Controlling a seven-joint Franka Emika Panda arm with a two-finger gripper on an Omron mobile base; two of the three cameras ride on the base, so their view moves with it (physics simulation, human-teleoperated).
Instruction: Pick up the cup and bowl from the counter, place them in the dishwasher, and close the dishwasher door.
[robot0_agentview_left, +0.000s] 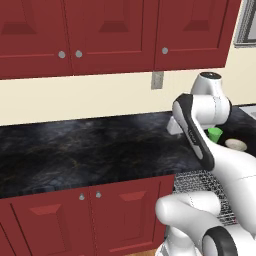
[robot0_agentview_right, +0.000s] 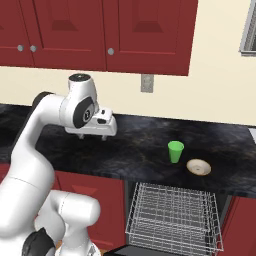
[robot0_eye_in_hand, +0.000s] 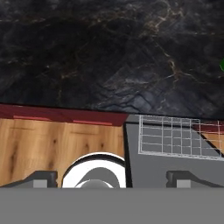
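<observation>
The gripper (robot0_agentview_right: 92, 136) hangs above the black counter (robot0_agentview_right: 135, 145), its 2 fingers spread wide and pointing down with nothing between them. The green cup (robot0_agentview_right: 175, 151) stands upright on the counter well off to the gripper's right, and the cream bowl (robot0_agentview_right: 199, 167) lies just beside the cup, a little nearer the front edge; the 2 do not touch. From the left base view the cup (robot0_agentview_left: 215, 133) and bowl (robot0_agentview_left: 236, 145) peek out past the arm's forearm.

Below the cup and bowl the dishwasher (robot0_agentview_right: 175, 212) is open, its silver wire rack (robot0_agentview_right: 172, 217) pulled out past the counter's front edge. The dishwasher door (robot0_eye_in_hand: 175, 162) lies folded down flat, a grey panel under the rack in the hand view, with wood floor (robot0_eye_in_hand: 57, 148) to its side. Red cabinets (robot0_agentview_left: 90, 215) flank the opening, and more red cabinets (robot0_agentview_right: 100, 30) hang on the wall overhead, leaving a wide band of free space above the worktop. The counter stretch between gripper and cup is bare.

The arm rises from the base, bends at a high elbow, and turns the wrist so the hand faces straight down.
</observation>
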